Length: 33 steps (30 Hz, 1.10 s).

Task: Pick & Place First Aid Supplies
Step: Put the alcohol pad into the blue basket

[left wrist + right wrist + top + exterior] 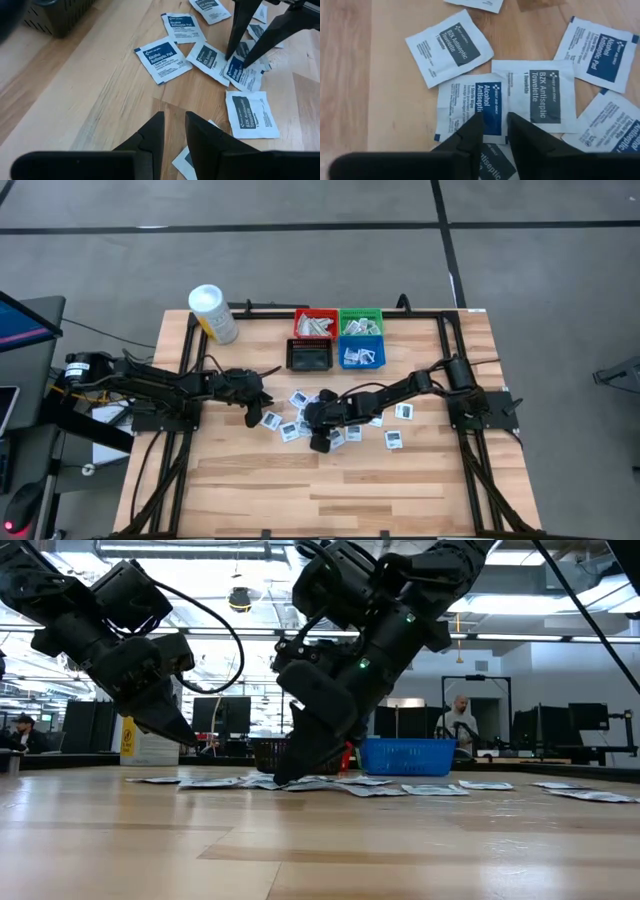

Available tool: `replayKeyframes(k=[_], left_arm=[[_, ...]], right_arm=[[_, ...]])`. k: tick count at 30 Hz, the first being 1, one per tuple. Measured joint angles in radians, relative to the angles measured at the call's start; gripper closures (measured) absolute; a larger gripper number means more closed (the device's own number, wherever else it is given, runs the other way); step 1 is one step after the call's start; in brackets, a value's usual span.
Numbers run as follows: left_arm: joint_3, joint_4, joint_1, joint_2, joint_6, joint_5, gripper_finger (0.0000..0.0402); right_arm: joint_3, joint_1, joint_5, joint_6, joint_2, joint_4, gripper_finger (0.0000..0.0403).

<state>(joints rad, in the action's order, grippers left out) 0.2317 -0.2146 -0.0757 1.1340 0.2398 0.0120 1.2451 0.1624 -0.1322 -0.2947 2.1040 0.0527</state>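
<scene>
While the high view looks straight down, packets [300, 400] lie scattered mid-table, near the bins [338, 338]; the right gripper [318, 426] works among them, the left gripper [255, 412] just left. Low view: right fingertips touch the pile. Right wrist view: fingers nearly closed over an alcohol wipe [471, 106]; whether they grip it, I cannot tell. Left wrist view: narrow gap, holding nothing. Packets look light, thin, floppy; pinching an edge seems best.

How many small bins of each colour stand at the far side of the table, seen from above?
Red bin: 1
Green bin: 1
Black bin: 1
Blue bin: 1
Total: 4
</scene>
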Motion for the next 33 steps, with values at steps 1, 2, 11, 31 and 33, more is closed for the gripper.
replayKeyframes(k=[1, 2, 11, 31, 33], left_arm=[[0.0, 0.0, 0.0, 0.0, 0.0, 0.0, 0.0323], [0.0, 0.001, 0.0, 0.0, 0.0, 0.0, 0.0323], [0.0, 0.006, 0.0, 0.0, 0.0, -0.012, 0.0323], [-0.003, 0.005, -0.003, 0.0, 0.01, -0.072, 0.0323], [-0.003, 0.005, -0.003, 0.0, 0.015, -0.072, 0.0323]], right_arm=[[0.003, 0.0, 0.0, 0.002, 0.0, 0.003, 0.0316], [0.006, 0.0, 0.0, 0.007, 0.0, 0.005, 0.0325], [0.025, 0.007, 0.003, 0.038, -0.049, 0.038, 0.0398], [0.029, -0.182, -0.231, 0.168, -0.427, 0.514, 0.0399], [0.029, -0.216, -0.249, 0.174, -0.443, 0.556, 0.04]])
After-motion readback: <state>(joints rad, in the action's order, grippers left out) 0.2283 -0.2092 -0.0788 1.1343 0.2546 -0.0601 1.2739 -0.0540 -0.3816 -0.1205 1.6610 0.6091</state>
